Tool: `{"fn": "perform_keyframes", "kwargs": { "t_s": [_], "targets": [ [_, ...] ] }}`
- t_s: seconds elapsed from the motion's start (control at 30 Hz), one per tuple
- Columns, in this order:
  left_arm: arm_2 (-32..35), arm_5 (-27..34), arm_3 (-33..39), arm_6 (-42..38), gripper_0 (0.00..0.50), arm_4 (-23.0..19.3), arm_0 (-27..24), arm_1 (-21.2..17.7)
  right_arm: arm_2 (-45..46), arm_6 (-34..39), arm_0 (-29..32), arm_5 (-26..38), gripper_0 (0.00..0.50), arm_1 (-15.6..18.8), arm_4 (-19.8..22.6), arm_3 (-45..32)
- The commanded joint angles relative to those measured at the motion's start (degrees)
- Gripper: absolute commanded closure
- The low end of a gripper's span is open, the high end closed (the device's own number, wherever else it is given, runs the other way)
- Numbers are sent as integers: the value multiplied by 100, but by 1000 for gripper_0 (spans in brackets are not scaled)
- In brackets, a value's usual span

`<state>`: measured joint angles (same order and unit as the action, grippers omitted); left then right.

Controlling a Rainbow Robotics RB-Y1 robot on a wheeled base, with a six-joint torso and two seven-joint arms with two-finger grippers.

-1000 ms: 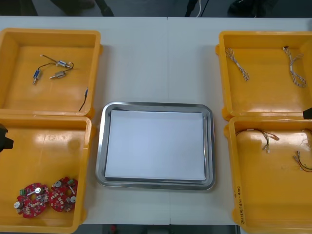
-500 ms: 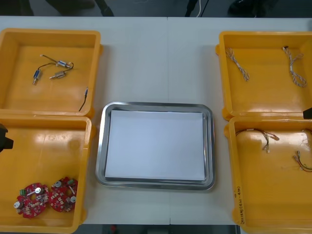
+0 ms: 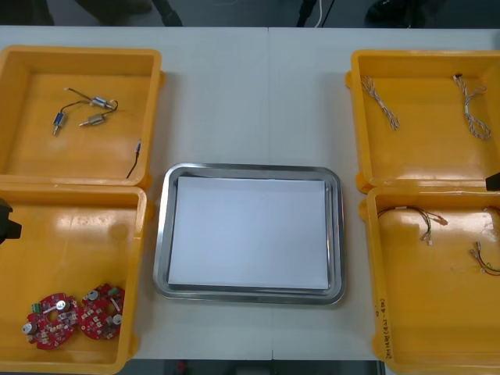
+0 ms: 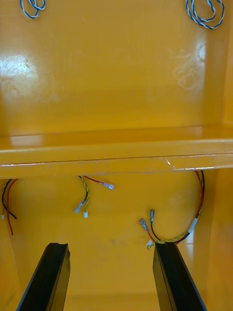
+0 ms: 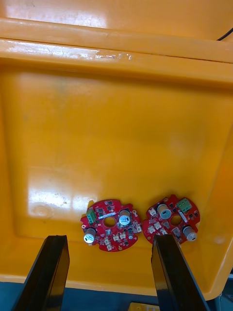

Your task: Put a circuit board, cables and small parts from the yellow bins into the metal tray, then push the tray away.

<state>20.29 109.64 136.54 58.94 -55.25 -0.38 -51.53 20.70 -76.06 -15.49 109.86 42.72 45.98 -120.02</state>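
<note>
Hovering over the near left bin (image 3: 78,250), the left gripper (image 5: 109,239) has its fingers spread, with two boards (image 5: 110,224) lying flat side by side just beyond the tips. The right gripper (image 4: 110,245), fingers likewise apart, hangs over the near right bin (image 3: 430,297), where red and yellow cables (image 4: 86,194) lie loose. The tray (image 3: 160,234) sits between the bins, white inside, with nothing in it yet. A board should be light, stiff and fragile on top, so the rim is the place to grip; it seems to lie flush with the floor, so it may slide. The cables look limp and light, so pinch them mid-length.
</note>
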Motion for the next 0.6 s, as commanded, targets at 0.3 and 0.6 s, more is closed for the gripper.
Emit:
{"fn": "perform_keyframes", "kwargs": {
  "t_s": [0.3, 0.6],
  "targets": [
    [168, 36, 154, 654, 0, 23, 117, -217, 188, 215, 81, 14, 0, 43, 33, -179],
    [168, 36, 154, 654, 0, 23, 117, -217, 188, 215, 81, 14, 0, 43, 33, -179]
  ]
}}
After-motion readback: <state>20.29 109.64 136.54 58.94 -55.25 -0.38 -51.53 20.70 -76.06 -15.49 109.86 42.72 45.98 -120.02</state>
